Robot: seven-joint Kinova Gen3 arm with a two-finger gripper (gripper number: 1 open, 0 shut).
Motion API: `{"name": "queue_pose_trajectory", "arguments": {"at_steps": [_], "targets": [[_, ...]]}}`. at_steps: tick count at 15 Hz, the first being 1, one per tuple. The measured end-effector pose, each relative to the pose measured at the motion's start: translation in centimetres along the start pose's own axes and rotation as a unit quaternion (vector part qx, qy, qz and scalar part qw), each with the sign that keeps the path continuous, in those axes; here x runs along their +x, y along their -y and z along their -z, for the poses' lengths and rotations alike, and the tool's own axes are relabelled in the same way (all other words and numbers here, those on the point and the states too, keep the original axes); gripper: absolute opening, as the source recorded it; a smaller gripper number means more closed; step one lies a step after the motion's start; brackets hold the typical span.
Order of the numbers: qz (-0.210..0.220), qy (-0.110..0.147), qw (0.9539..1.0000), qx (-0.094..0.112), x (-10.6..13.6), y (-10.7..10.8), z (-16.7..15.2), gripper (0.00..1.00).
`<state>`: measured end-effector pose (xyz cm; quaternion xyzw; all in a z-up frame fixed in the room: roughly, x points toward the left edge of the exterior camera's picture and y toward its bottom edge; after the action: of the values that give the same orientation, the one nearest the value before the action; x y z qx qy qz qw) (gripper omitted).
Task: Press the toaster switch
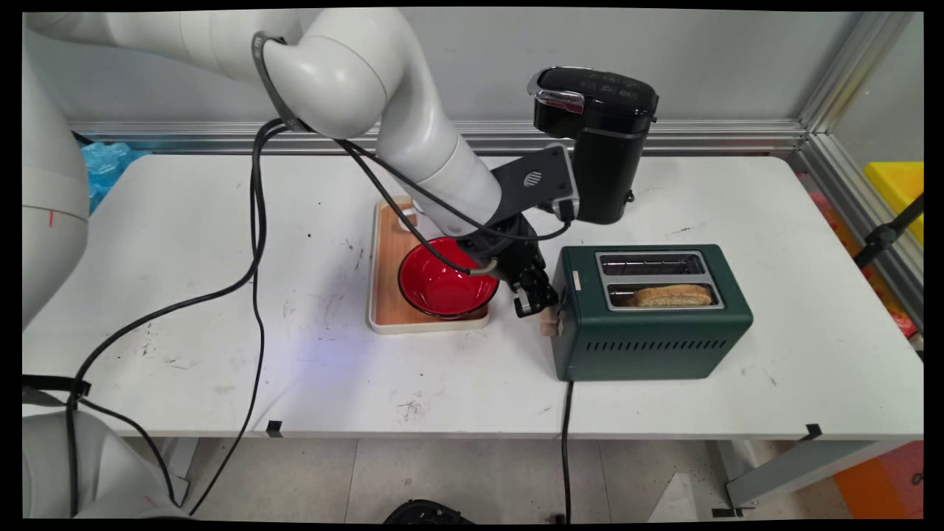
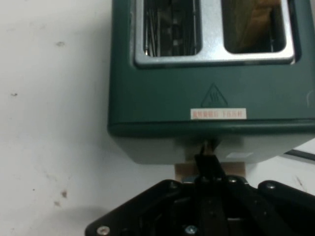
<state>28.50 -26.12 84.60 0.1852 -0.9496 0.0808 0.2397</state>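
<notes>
A dark green two-slot toaster [image 1: 649, 332] stands on the white table right of centre. A slice of toast [image 1: 672, 295] sits in its near slot; the far slot looks empty. My gripper [image 1: 532, 302] is at the toaster's left end, its tips on the pale wooden lever [image 1: 548, 322]. In the hand view the toaster [image 2: 197, 108] fills the upper part, with the toast [image 2: 256, 24] in the right slot. My gripper [image 2: 209, 160] is shut, its fingers pressed together on top of the lever [image 2: 184, 171].
A red bowl [image 1: 442, 284] rests on a wooden tray with a white rim [image 1: 383, 295] just left of the gripper. A black coffee machine [image 1: 605, 147] stands behind the toaster. The toaster's cord [image 1: 566, 442] hangs over the table's front edge.
</notes>
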Motion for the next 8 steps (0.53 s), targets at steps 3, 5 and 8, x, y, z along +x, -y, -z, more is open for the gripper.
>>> {"name": "queue_pose_trajectory", "arguments": {"at_steps": [3, 5, 8], "targets": [[-0.004, 0.002, 1.0000, 0.000, -0.5, -0.1, -0.2, 0.00], [-0.006, 0.003, 1.0000, 0.001, -0.8, 0.0, -0.2, 0.00], [-0.011, 0.008, 0.9999, 0.000, -1.5, 0.0, 0.1, 0.00]]}}
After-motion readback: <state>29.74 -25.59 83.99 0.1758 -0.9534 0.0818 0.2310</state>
